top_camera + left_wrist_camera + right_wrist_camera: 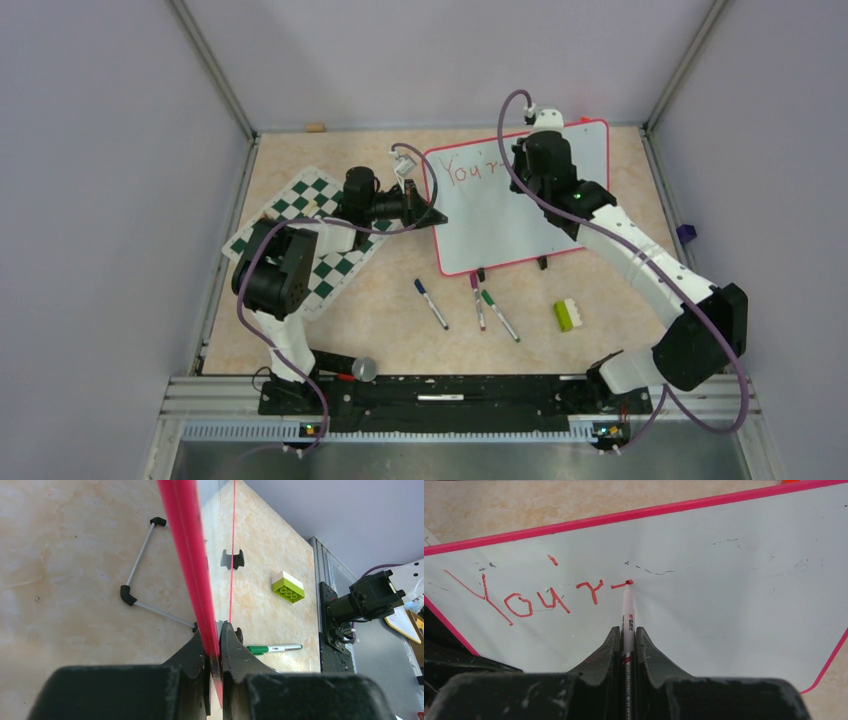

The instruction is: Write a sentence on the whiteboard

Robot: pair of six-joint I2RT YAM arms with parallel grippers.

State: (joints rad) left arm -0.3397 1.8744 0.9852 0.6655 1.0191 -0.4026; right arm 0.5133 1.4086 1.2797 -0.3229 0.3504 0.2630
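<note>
The whiteboard (500, 225) stands tilted at the table's back centre, white with a red-pink frame. "You'r-" is written on it in red (519, 602). My left gripper (435, 215) is shut on the board's left frame edge (187, 545); in the left wrist view the jaws (213, 630) pinch the pink rim. My right gripper (522, 165) is over the board's upper part, shut on a red marker (627, 615). The marker's tip (629, 582) touches the board (734, 595) at the end of a short red dash.
A green-and-white chess mat (310, 235) lies under the left arm. In front of the board lie a blue marker (431, 303), a purple-capped marker (477, 300), a green marker (500, 315) and a green-and-white brick (568, 314). The board's wire stand (137, 575) rests behind it.
</note>
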